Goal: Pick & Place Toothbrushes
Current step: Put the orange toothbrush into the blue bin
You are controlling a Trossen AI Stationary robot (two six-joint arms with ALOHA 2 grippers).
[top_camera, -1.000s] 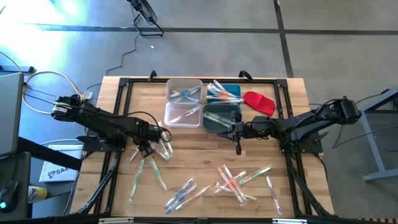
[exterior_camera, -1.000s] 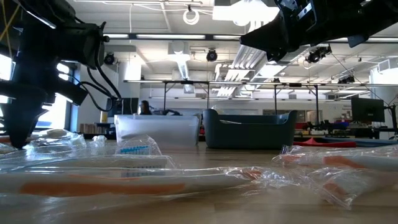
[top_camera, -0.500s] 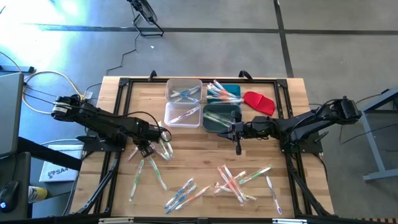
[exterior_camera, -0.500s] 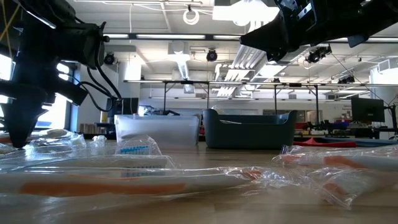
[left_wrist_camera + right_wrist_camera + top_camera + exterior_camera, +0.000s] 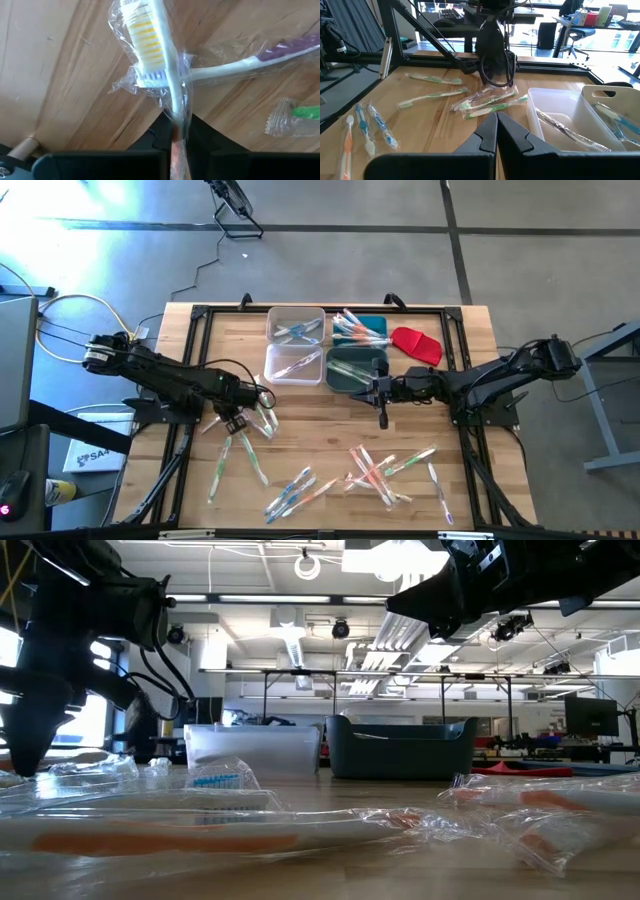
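Note:
Many wrapped toothbrushes lie flat on the wooden table: one group [image 5: 380, 470] near the front right, another [image 5: 295, 495] at the front middle, and a few [image 5: 240, 455] by my left gripper. My left gripper [image 5: 232, 420] points down at the table's left and is shut on a yellow-bristled toothbrush [image 5: 150, 45] in a clear wrapper. A purple-handled toothbrush [image 5: 250, 60] crosses it. My right gripper [image 5: 496, 120] hangs shut and about level over the table's middle, by the dark bin [image 5: 352, 370], holding nothing. My left gripper pinches the wrapped toothbrush's handle [image 5: 175, 117] just below the bristle head, between its two fingers [image 5: 202, 135]. The fingers come from above, pointing down, and lie across the handle. The toothbrush lies along the table top, its head pointing away from the fingers.
At the back middle stand two clear bins [image 5: 296, 325] [image 5: 295, 363], a teal bin [image 5: 362, 327] and the dark bin, each holding toothbrushes. A red piece [image 5: 418, 345] lies to their right. A black frame [image 5: 200, 315] borders the table.
My left gripper has stayed in place and brought its fingers together on the wrapped toothbrush under it. The wrapper beside the fingers has shifted a little on the table. My right arm has kept still.

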